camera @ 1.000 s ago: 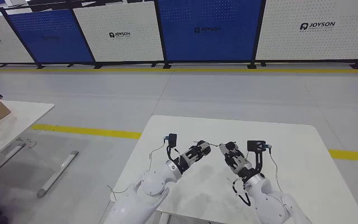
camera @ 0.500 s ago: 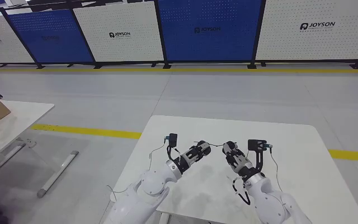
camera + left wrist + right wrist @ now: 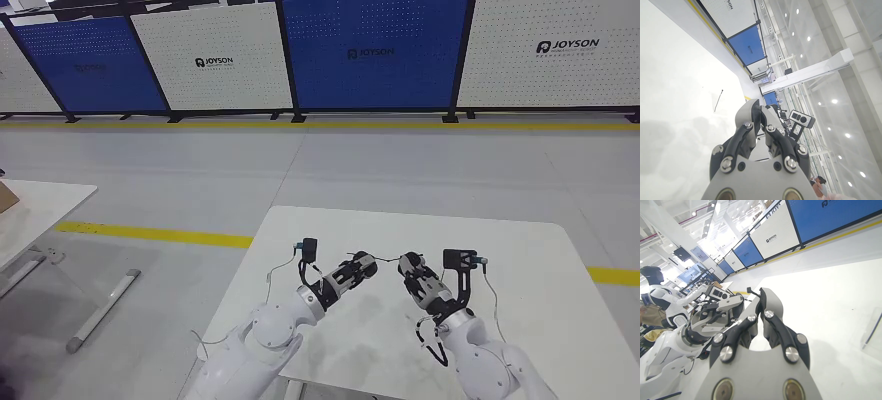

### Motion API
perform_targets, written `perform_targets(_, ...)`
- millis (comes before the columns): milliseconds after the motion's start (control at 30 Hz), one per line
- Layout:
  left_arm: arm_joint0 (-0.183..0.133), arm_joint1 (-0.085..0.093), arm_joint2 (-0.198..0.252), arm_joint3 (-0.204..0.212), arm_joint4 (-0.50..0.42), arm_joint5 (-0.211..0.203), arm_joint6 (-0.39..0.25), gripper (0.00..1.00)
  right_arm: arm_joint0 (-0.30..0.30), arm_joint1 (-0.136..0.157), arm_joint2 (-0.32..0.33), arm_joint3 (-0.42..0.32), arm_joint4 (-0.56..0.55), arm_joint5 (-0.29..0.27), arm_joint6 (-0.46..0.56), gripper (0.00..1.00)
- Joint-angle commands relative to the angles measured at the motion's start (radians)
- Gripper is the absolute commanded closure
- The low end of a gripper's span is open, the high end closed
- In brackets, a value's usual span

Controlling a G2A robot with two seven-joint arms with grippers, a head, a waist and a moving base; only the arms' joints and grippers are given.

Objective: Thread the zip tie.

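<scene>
As the right pincer (image 3: 761,293) clamps it, the zip tie (image 3: 749,289) protrudes.

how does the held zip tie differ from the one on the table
The held zip tie is off the table, pinched in the shut right gripper; the loose zip tie lies flat on it, untouched. The held one is mostly hidden by fingers; the loose one shows full length, nearly straight. Both are thin, dark.
</scene>
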Motion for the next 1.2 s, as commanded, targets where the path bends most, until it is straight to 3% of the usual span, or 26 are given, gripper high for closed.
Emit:
perform_targets(0, -0.001, 0.000, 0.000, -0.002, 0.003, 0.009, 0.001, 0.62, -0.001, 0.000, 0.001, -0.002, -0.001, 0.000, 0.001, 1.00)
perform_targets(167, 0.000, 0.000, 0.001, -0.006, 0.008, 0.011, 0.002, 0.50, -0.002, 0.000, 0.001, -0.007, -0.005, -0.001, 0.006, 1.00)
perform_targets(233, 0.000, 0.000, 0.003, -0.007, 0.014, 0.012, 0.002, 0.51, -0.003, 0.000, 0.001, -0.009, -0.009, 0.000, 0.009, 1.00)
perform_targets(300, 0.001, 0.000, 0.004, -0.007, 0.017, 0.012, 0.003, 0.59, -0.004, 0.000, 0.002, -0.012, -0.011, 0.000, 0.010, 1.00)
perform_targets(500, 0.000, -0.001, 0.009, -0.007, 0.028, 0.019, 0.000, 0.64, -0.005, 0.000, -0.001, -0.023, -0.020, -0.001, 0.012, 1.00)
perform_targets(667, -0.003, -0.002, 0.017, -0.008, 0.036, 0.023, -0.003, 0.76, -0.004, -0.001, -0.006, -0.025, -0.026, 0.000, 0.012, 1.00)
perform_targets(767, -0.005, -0.002, 0.019, -0.007, 0.037, 0.024, -0.004, 0.91, -0.003, -0.001, -0.007, -0.024, -0.028, 0.000, 0.012, 1.00)
perform_targets(867, -0.006, -0.002, 0.020, -0.006, 0.039, 0.025, -0.005, 1.00, -0.003, -0.002, -0.008, -0.024, -0.029, -0.001, 0.011, 1.00)
perform_targets(1167, -0.006, -0.002, 0.017, -0.007, 0.037, 0.017, -0.009, 1.00, -0.001, -0.003, -0.012, -0.021, -0.037, 0.000, 0.012, 1.00)
